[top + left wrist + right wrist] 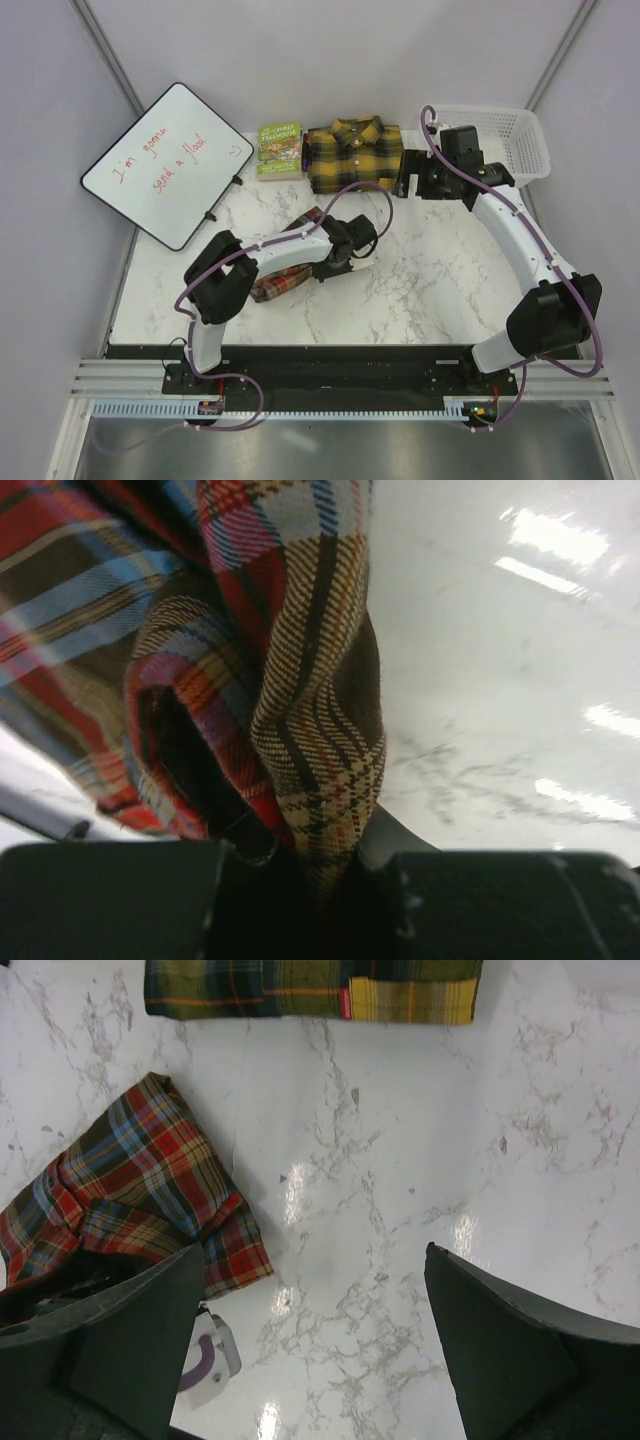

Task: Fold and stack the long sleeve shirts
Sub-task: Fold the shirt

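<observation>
My left end effector (320,865) pinches a bunched fold of the red-brown shirt (300,710) mid-tabletop (440,270); soft and floppy, it should handle best by hem or shoulders. The yellow shirt (355,155) lies folded behind, my right end effector (312,1260) open and empty beside it.

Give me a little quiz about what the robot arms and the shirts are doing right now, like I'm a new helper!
1. True or false: the right claw is gripping the yellow shirt.
2. What lies beside the folded yellow shirt at the far side of the table? A) a green book B) a cup C) a shoe
3. Which shirt is the left claw pinching?

Key:
1. False. It is open and holds nothing.
2. A
3. The red-brown shirt.
</observation>
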